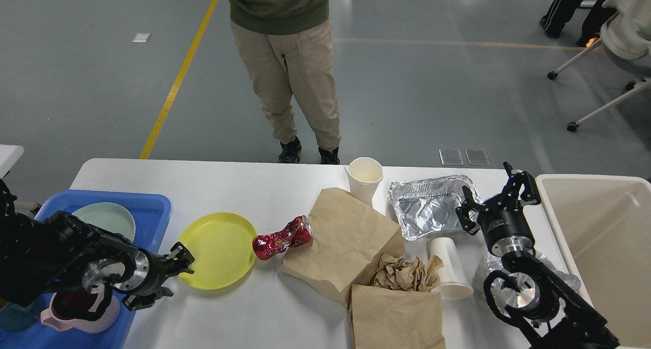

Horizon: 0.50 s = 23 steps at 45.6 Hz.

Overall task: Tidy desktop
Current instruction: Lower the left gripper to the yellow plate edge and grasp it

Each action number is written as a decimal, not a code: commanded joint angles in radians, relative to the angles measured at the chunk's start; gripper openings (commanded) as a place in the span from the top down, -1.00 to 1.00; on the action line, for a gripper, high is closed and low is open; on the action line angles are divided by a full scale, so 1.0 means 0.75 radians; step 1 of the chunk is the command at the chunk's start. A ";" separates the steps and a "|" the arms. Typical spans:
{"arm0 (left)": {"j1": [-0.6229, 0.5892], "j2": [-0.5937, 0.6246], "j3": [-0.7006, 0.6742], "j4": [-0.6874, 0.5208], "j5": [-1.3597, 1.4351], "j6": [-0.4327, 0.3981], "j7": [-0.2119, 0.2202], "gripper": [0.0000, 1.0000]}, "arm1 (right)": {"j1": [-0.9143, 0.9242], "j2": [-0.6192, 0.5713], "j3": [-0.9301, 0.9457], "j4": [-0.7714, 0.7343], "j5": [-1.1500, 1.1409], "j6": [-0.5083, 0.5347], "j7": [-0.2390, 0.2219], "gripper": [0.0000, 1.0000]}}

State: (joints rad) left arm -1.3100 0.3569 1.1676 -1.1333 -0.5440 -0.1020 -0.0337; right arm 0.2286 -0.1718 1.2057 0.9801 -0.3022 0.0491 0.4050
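The white desktop [213, 181] carries a yellow plate [218, 250], a crushed red can [282, 237], two brown paper bags [346, 242], crumpled brown paper [402, 272], an upright paper cup [364, 178], a foil tray [430, 206] and a tipped white cup [447, 270]. My left gripper [172, 275] is open at the plate's left rim, its upper finger [184, 254] at the rim's edge. Open and holding nothing, my right gripper [492, 195] hovers by the foil tray's right side.
A blue tray [147, 206] at the left holds a pale green plate [104, 216], a pink pitcher [81, 316] and a teal cup [12, 316]. On the right stands a beige bin [600, 237]. Clear plastic [557, 275] lies under my right arm. A person [290, 59] stands at the far edge.
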 commanded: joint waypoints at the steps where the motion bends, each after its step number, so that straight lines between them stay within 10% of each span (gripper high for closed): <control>1: 0.002 0.003 0.002 0.010 -0.001 -0.003 0.000 0.03 | 0.000 0.000 0.000 0.000 0.000 0.000 0.000 -1.00; 23: 0.055 -0.003 -0.035 0.087 0.001 -0.038 0.002 0.37 | 0.000 0.000 0.000 0.000 0.000 0.000 0.000 -1.00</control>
State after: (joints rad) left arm -1.2712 0.3561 1.1438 -1.0793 -0.5432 -0.1199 -0.0345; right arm 0.2286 -0.1718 1.2057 0.9805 -0.3022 0.0491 0.4050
